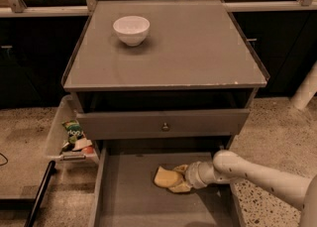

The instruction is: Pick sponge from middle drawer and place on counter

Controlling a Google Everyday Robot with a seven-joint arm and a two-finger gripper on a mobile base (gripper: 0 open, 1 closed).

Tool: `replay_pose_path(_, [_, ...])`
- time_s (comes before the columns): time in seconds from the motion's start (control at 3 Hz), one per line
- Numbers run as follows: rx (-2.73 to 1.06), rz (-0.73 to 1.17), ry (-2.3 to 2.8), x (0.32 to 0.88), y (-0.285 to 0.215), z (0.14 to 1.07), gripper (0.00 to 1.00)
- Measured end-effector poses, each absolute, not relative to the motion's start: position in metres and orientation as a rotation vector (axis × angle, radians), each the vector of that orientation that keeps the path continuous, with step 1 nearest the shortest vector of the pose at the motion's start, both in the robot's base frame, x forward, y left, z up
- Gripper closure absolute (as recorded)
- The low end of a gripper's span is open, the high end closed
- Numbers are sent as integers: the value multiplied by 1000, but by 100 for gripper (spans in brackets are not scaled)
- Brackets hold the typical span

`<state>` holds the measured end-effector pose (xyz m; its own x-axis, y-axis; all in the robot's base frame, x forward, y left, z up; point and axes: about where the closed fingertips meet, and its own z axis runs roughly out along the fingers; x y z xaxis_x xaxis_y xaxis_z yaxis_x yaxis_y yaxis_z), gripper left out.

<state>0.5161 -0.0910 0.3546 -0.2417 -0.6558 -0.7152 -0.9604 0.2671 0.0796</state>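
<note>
The yellow sponge (162,176) lies on the flat bottom of the pulled-out grey drawer tray (129,198), near its middle. My gripper (175,178) reaches into the tray from the right on a cream arm. Its two cream fingers (181,188) are closed in on the sponge's right end, one on the far side and one on the near side. The sponge still rests on the tray bottom. The grey counter (193,47) is above, at the top of the cabinet.
A white bowl (131,28) stands at the counter's back left. A shut drawer front with a small knob (163,124) overhangs the back of the tray. A clear bin with snack packs (73,137) juts out at the cabinet's left. A white pole (304,89) stands at the right.
</note>
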Motion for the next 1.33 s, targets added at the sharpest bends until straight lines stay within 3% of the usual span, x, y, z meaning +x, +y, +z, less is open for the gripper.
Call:
replay_pose_path(0.33, [-1454, 707, 1982, 516, -91, 355, 86])
replay_pose_path(0.67, [-1454, 708, 1983, 516, -91, 355, 100])
replay_pose_path(1.33, [-1426, 757, 1985, 508, -136, 406, 100])
